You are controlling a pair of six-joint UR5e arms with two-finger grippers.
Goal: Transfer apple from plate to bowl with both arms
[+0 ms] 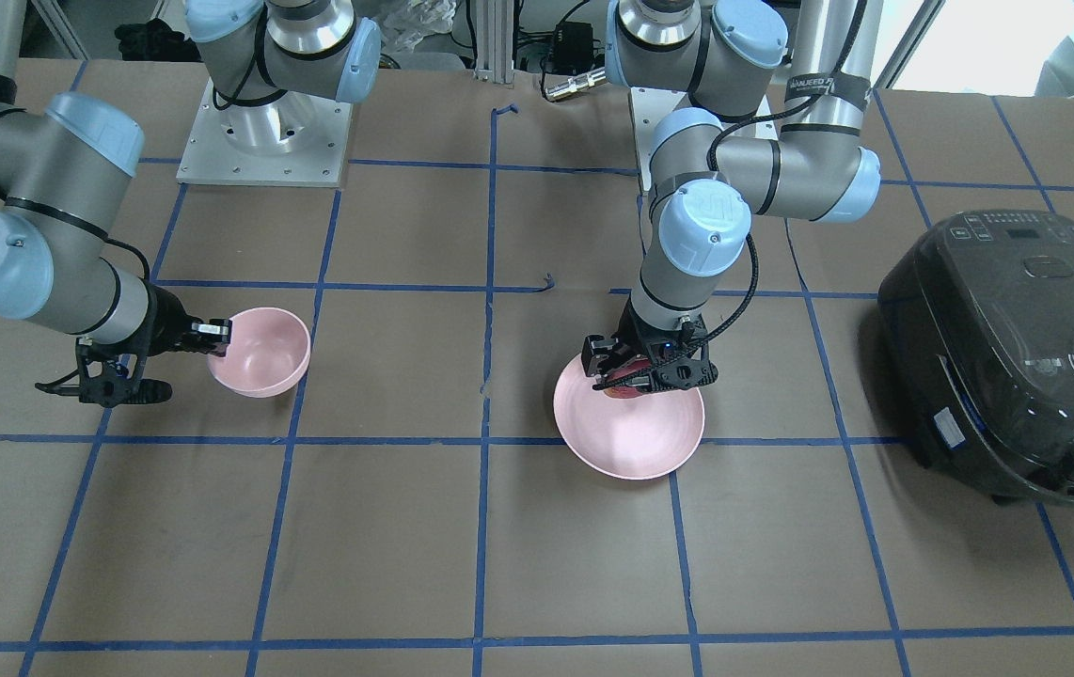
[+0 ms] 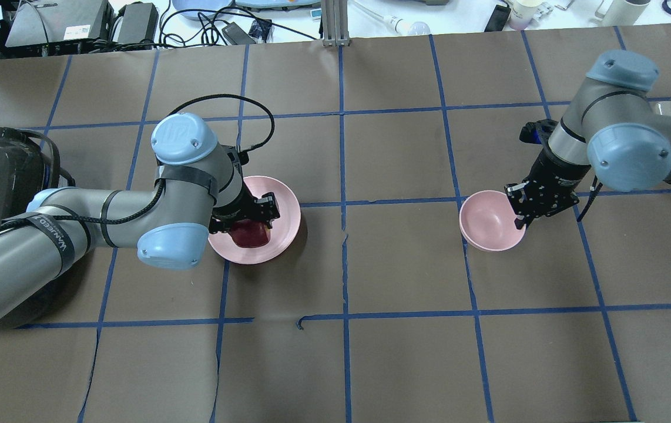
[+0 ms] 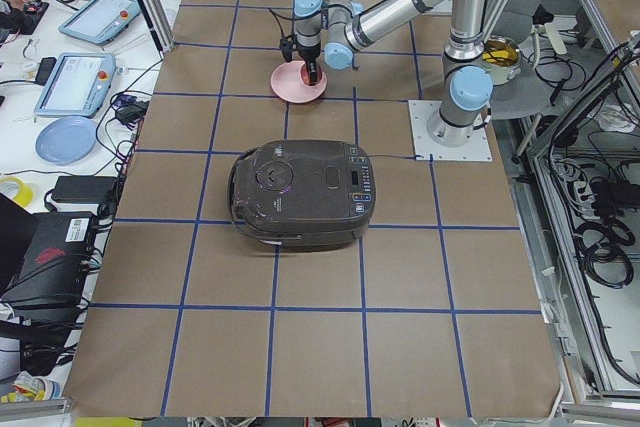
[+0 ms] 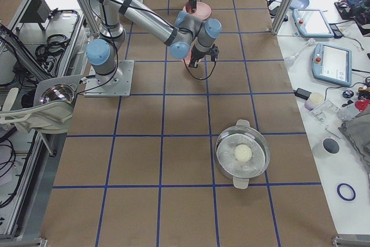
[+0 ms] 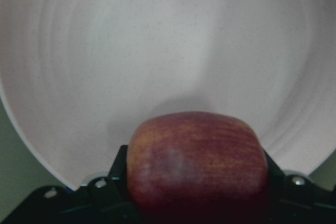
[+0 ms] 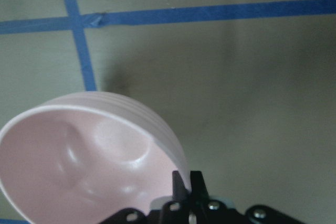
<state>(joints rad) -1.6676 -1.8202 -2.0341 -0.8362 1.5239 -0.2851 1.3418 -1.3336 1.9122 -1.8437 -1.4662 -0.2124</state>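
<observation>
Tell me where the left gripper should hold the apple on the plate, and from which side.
Across its broad middle, from above. The apple is blocky, with flattish sides to clamp, and the plate is shallow, so its rim leaves a top approach free. The left gripper straddles it this way now.

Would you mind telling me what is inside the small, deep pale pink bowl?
Nothing lies inside the small, deep pale pink bowl; its bare floor shows. The right gripper pinches the rim, hiding a little wall there.
</observation>
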